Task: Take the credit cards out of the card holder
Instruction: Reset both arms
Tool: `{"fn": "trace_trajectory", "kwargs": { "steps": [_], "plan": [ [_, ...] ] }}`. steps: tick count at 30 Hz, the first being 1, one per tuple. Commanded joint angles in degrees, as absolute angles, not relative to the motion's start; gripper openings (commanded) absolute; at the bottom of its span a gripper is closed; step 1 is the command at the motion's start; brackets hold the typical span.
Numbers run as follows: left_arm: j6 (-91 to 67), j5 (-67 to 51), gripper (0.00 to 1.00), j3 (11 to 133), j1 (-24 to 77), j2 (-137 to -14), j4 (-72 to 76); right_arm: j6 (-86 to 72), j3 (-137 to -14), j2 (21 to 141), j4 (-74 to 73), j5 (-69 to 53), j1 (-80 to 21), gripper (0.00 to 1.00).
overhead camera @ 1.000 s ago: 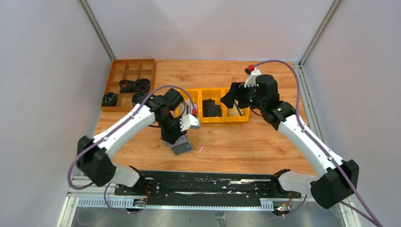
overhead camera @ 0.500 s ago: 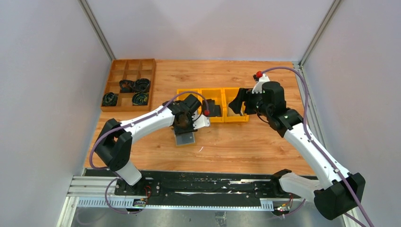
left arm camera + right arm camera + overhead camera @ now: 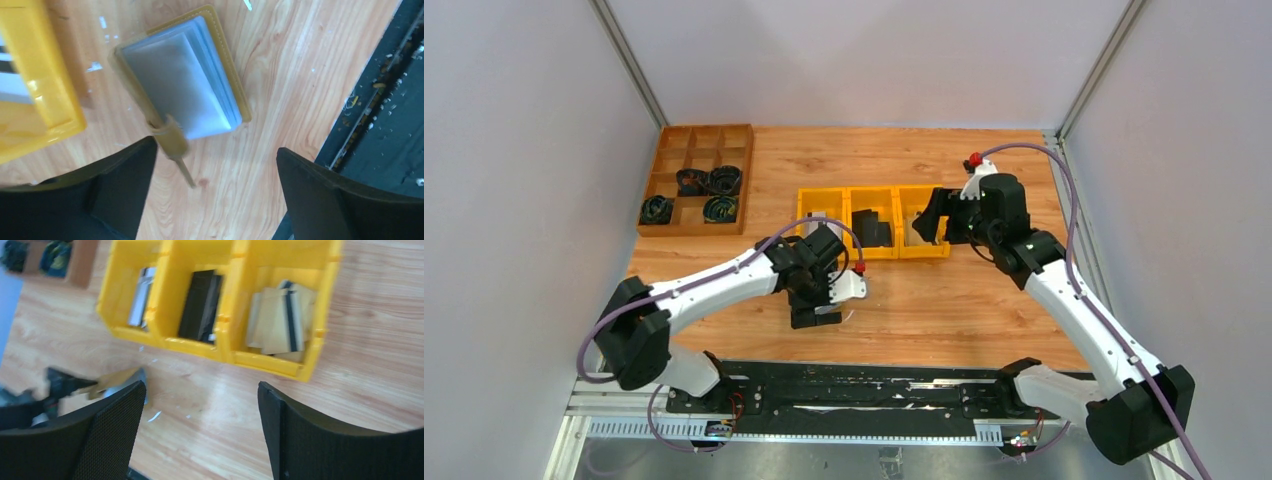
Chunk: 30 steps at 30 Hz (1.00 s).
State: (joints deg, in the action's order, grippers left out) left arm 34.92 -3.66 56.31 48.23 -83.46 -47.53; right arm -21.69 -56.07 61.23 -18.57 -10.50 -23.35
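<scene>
- The card holder (image 3: 182,82) lies open on the table (image 3: 280,75), grey pleated inside facing up, near the yellow bins (image 3: 225,352) but not touching them.
- Its snap tab (image 3: 170,140) sticks out toward the left pincer (image 3: 216,152), close to one finger.
- The blurred wrist view does not show whether any card sits in the pleats. Check this before you commit to a pull.
- Credit cards (image 3: 280,315) already lie in the bins, sorted by colour.
- The left pincer hovers over the holder with its jaws spread wide and nothing between them.
- The right pincer (image 3: 200,387) hangs near the bins, likewise spread wide and empty.
- The step in hand is probably the next card pull. Pin the yellow cover flat with one pincer, clear of the tab.
- With the other, take a card by its exposed edge and draw it along the pleat's opening, not upward.
- A loose holder will likely slide or fold shut, so keep it pressed down throughout.
</scene>
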Motion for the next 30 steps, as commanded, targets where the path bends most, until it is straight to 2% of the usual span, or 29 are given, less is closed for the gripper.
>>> {"fn": "trace_trajectory", "kwargs": {
  "steps": [1,6,8,14,20,25,30],
  "plan": [
    [33.5,-6.8,1.00,59.1,45.9,-73.6,-50.4,-21.7,-55.8,59.9,-20.4,1.6,-19.7,0.86],
    [30.1,-11.7,1.00,61.7,27.4,-64.0,-46.3,-20.2,-47.1,55.5,-13.2,24.8,-17.1,0.90],
    [28.4,-13.3,1.00,59.5,17.6,-60.5,-39.9,-19.0,-41.0,52.2,-6.3,32.2,-16.3,0.92],
    [15.8,-19.6,1.00,44.8,-1.6,-57.6,-13.2,-21.3,-23.5,46.9,6.3,51.9,-12.6,1.00],
    [4.8,-23.2,1.00,33.7,-8.1,-57.1,2.7,-23.8,-16.1,55.4,16.0,51.0,-5.0,0.96],
    [0.3,-25.0,1.00,19.8,-8.1,-55.1,27.1,-17.8,-14.2,59.9,26.9,48.1,-4.2,0.92],
    [0.4,-25.3,1.00,22.4,-8.1,-66.8,33.9,-9.7,-13.1,64.2,37.7,43.9,-4.1,0.92]
  ]
}}
